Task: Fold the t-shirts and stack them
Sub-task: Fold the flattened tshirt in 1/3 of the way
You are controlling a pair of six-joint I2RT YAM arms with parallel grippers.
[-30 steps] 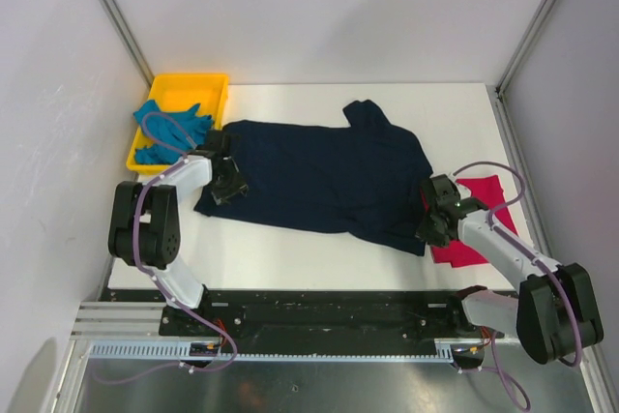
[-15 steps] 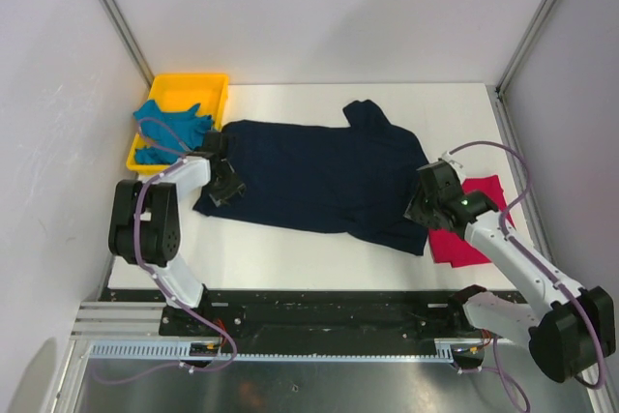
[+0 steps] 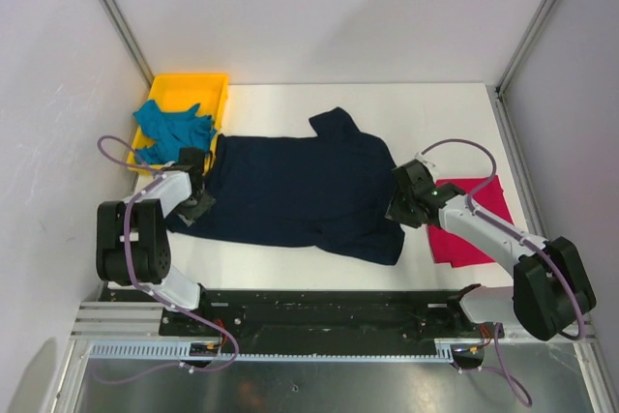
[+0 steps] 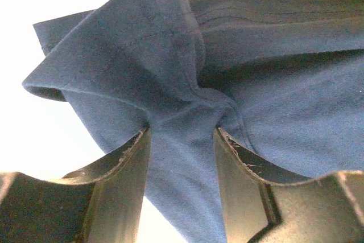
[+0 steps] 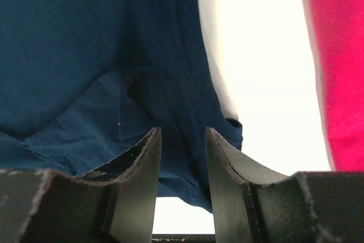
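Navy t-shirt (image 3: 290, 191) spread flat, long axis left-right, hem leftward, sleeves rightward

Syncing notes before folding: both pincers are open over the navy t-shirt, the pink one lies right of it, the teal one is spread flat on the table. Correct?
No: the top external view shows the teal t-shirt bunched in the yellow tray, not spread on the table. The left pincer and right pincer are open over the navy t-shirt; the pink t-shirt lies right of it.
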